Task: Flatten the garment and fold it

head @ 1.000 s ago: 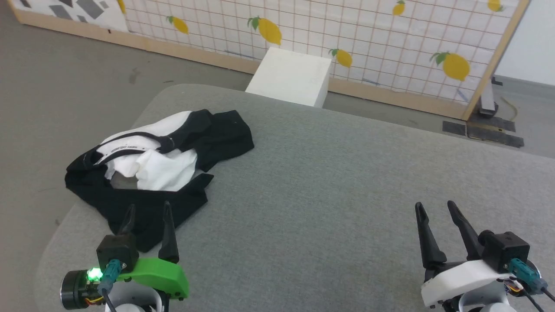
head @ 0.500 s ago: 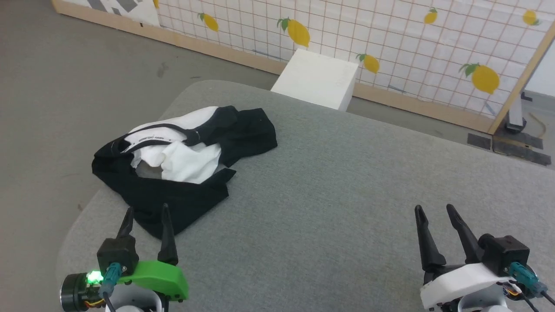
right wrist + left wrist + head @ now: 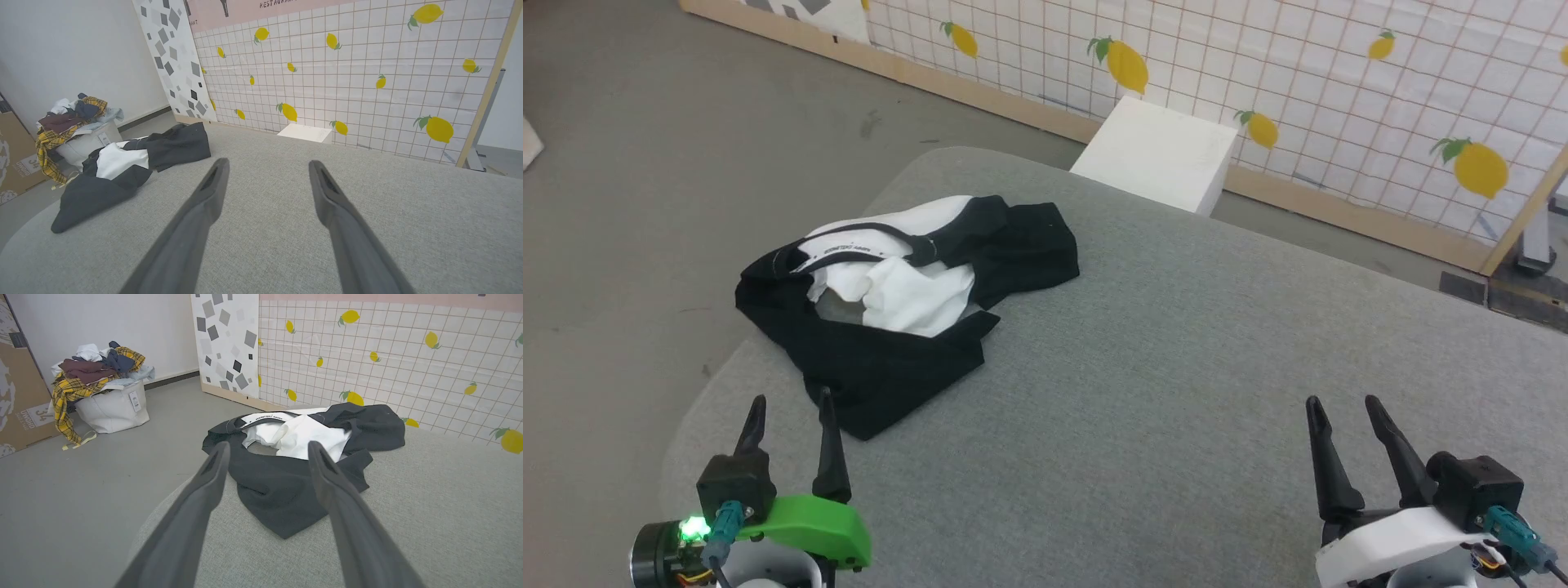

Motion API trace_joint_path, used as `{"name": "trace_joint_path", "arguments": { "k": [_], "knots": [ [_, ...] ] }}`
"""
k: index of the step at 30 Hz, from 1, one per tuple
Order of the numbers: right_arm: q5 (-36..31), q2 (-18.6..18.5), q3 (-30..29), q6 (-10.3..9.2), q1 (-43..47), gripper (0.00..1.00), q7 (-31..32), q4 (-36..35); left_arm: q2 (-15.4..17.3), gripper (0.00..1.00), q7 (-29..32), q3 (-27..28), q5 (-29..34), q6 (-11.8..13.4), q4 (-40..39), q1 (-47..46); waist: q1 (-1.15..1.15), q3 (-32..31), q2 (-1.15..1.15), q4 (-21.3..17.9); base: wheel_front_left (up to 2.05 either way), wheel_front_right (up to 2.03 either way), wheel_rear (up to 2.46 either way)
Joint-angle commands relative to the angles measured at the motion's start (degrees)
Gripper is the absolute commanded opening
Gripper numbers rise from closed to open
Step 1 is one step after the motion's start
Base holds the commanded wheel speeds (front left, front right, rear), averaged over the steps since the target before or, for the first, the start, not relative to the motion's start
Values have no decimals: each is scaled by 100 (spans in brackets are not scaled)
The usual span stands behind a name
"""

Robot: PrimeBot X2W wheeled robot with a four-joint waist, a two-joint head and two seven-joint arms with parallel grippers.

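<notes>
A tall panel (image 3: 1339, 106) printed with a grid and yellow lemons is seen standing along the far side of the grey floor (image 3: 645, 163); before it a broad counter (image 3: 1176, 367), covered in grey fabric and rounded at its corners, takes up most of the head view. The garment (image 3: 890, 327) is found crumpled on the counter's far left part, close to the left edge; its black sleeves and collar are bunched around a rumpled white middle, a white lettered strip (image 3: 848, 245) is shown inside the neckband on the far side, and a black corner is pointed back toward the robot. A white box (image 3: 1160, 155) is set on the floor between the counter and the panel. In the left wrist view a pale laundry bin (image 3: 110, 408), heaped with mixed clothes (image 3: 90, 371), is seen on the floor well apart from the counter, beside a cardboard box (image 3: 20, 396). The left gripper (image 3: 792, 398) is held just beside the garment's near black corner, its two dark fingers (image 3: 212, 469) spread wide with nothing between them; the right gripper (image 3: 1341, 400) is held over bare counter, well apart from the garment, spread equally wide and likewise empty.
</notes>
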Motion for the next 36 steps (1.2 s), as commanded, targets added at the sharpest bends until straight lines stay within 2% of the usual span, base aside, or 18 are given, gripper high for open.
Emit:
{"name": "trace_joint_path", "arguments": {
  "k": [1, 13, 26, 31, 36],
  "knots": [
    [65, 0, 5, -7, 62, 100, -63, 42, 31, 100, -51, -15, -52, 46, 26, 100, 0, 3, 0, 51, 0, 0, 0],
    [189, 0, -26, -8, 132, 100, -142, 68, 115, 100, -172, -86, -169, 155, 118, 99, 0, 7, 0, 304, 0, 0, 0],
    [176, 0, -46, -8, 123, 100, -113, 54, 157, 100, -162, -89, -268, 175, 108, 60, 0, 66, 0, 286, 0, 0, 0],
    [118, 0, -44, -8, 49, 100, -60, -3, 254, 100, -60, -61, -471, -53, 182, -367, 0, 197, 0, 237, 0, 0, 0],
    [-102, 0, -65, -8, -119, 100, 137, -171, 489, 100, 92, 112, -815, -411, 486, -1537, 0, 551, 0, 16, 0, 0, 0]
  ]
}}
